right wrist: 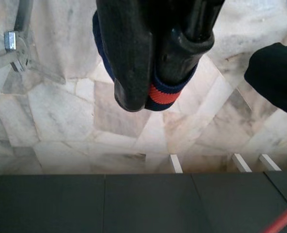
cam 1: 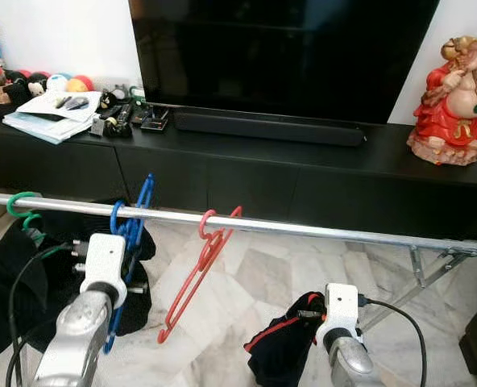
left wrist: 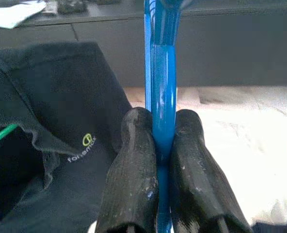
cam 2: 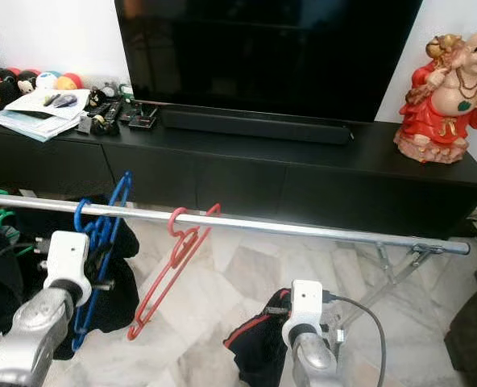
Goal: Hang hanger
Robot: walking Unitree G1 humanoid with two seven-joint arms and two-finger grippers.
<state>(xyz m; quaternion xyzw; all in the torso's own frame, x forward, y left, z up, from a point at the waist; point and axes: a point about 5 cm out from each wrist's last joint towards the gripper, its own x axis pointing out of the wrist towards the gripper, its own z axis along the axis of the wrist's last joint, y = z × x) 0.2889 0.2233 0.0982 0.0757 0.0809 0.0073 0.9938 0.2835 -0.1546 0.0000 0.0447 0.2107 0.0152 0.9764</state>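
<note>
1. Blue plastic hanger [cam 1: 134, 234], left-centre of the head view, hook already over the long silver metal rail [cam 1: 303, 228] that crosses the frame, body dangling below.
2. Left gripper [left wrist: 164, 145] clenched on that hanger's flat blue bar, one black finger [left wrist: 131, 170] pressed to each side.
3. Probably light and stiff, but smooth plastic, so likely slippery; best taken on the straight bar close to the hook, where it swings least.
4. Thin red plastic hanger [cam 1: 197, 270] just right of the blue one, hooked on the same rail, hanging tilted.
5. Right gripper [right wrist: 158, 92] low at bottom centre, clamped on a soft dark garment with a red stripe [cam 1: 283, 347]; floppy stuff, no help for steering.
6. Black T-shirt with a small yellow logo [left wrist: 61, 141] hanging at lower left on a green hanger [cam 1: 19, 205].
</note>
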